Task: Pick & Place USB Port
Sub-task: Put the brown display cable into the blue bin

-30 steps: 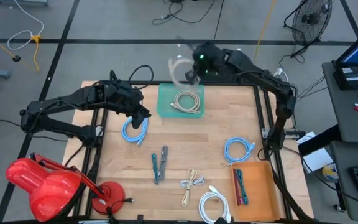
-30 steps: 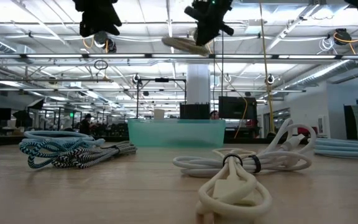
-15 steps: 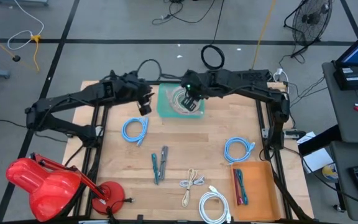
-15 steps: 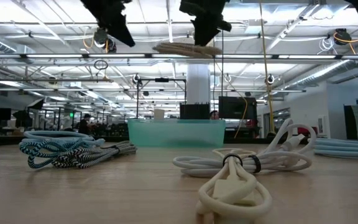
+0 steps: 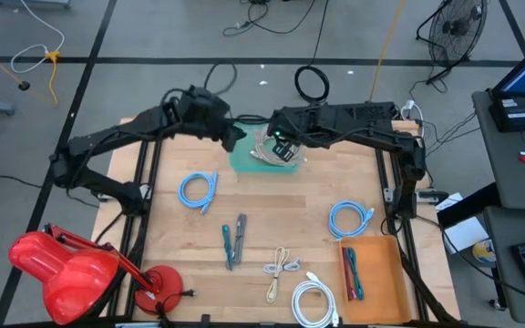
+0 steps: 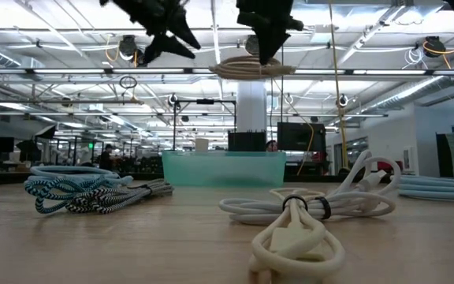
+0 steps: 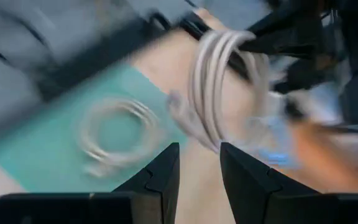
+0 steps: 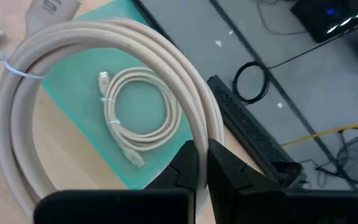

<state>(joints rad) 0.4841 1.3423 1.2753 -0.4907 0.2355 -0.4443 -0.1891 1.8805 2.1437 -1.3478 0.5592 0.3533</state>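
1. Right gripper [image 5: 279,146]: raised above the teal tray [image 5: 241,157] at the far middle of the table [image 5: 272,219]; fingers [image 8: 188,163] pinching a coiled beige cable [image 8: 92,81], which hangs clear of the tray.
2. Held cable, low view [image 6: 251,68]: lies flat and level under the gripper, high over the tray [image 6: 224,168].
3. Second beige coil [image 8: 135,112]: rests inside the tray.
4. Left gripper [image 5: 231,135]: raised just left of the tray's far corner; fingers [image 7: 160,177] spread, nothing between them.
5. Elsewhere on the table: blue cable coil [image 5: 197,191] left of centre, blue coil [image 5: 349,219] at right, white cable [image 5: 313,301] at the near edge, orange bin [image 5: 381,273] near right.
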